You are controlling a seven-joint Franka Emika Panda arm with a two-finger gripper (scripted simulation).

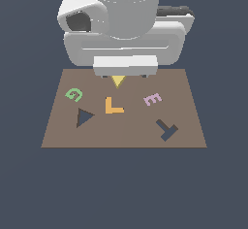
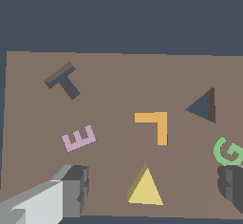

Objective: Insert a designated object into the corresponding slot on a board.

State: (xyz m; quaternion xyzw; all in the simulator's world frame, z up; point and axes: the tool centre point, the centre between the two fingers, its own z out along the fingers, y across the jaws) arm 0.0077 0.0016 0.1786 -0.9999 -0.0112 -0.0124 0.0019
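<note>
The yellow triangle piece [image 2: 145, 188] lies flat on the brown board [image 2: 109, 171], apart from the other pieces. My gripper [image 2: 153, 185] is open above it, one finger [image 2: 73, 190] on each side and well clear of it. In the exterior view the gripper [image 1: 124, 75] hangs over the board's far edge, and only the tip of the triangle piece [image 1: 117, 81] shows beneath the hand. The dark navy triangle slot [image 1: 85, 117] [image 2: 203, 106] is empty, on the exterior view's left side of the board [image 1: 63, 136], beyond the orange L.
An orange L [image 1: 113, 106] lies between the triangle piece and the slot. A green G [image 1: 74, 94] sits near the slot. A lilac E [image 1: 152, 99] and the dark T-shaped cut-out [image 1: 167, 129] are on the exterior view's right.
</note>
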